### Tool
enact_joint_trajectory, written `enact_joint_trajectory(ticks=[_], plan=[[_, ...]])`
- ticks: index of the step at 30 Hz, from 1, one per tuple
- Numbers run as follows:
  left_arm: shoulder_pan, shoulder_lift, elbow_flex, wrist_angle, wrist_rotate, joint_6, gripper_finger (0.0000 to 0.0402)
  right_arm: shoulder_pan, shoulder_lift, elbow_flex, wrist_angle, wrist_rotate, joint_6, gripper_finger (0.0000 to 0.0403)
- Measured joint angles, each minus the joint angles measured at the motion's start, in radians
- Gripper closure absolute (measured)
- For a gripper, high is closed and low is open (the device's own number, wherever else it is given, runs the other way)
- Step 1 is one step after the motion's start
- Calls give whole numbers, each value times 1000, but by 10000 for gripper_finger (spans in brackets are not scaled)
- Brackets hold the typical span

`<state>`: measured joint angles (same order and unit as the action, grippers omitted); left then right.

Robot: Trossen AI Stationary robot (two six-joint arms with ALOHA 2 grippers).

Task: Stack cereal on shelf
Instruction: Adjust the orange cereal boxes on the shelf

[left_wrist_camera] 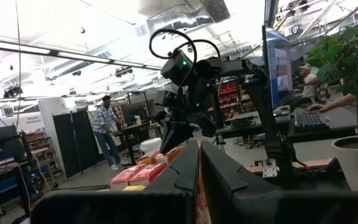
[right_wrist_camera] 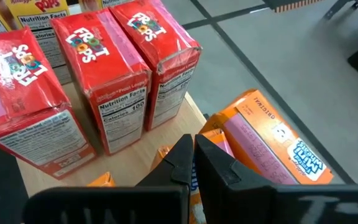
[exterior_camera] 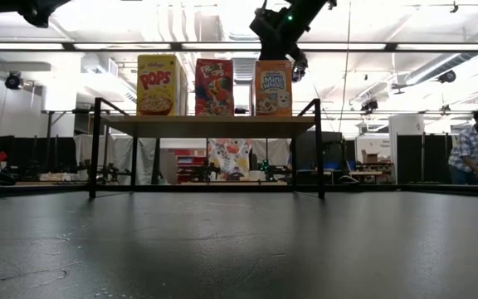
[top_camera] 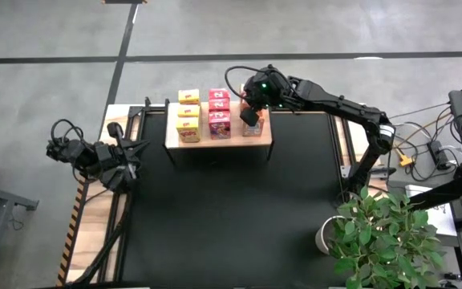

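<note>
Directly beneath the right gripper [top_camera: 251, 112], fingers pressed together, orange cereal boxes [top_camera: 252, 122] complete the shelf [top_camera: 263, 138]; next comes more work on them.

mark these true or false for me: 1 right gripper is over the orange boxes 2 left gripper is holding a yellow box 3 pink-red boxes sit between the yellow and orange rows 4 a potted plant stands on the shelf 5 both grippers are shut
1. True: the right gripper is at the orange boxes on the shelf.
2. False: the left gripper waits shut and empty at the table's left edge, away from the yellow boxes.
3. True: the pink-red boxes form the middle row.
4. False: the potted plant stands off the shelf, at the table's right side.
5. True.
</note>
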<state>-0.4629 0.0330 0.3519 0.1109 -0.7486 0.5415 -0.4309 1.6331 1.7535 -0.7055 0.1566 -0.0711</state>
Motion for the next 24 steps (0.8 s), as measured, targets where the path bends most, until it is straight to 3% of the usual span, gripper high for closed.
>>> enact_joint_trajectory(ticks=[24], plan=[[0, 0, -1, 0, 0, 0, 402, 1, -4, 0, -29, -34, -98, 394]])
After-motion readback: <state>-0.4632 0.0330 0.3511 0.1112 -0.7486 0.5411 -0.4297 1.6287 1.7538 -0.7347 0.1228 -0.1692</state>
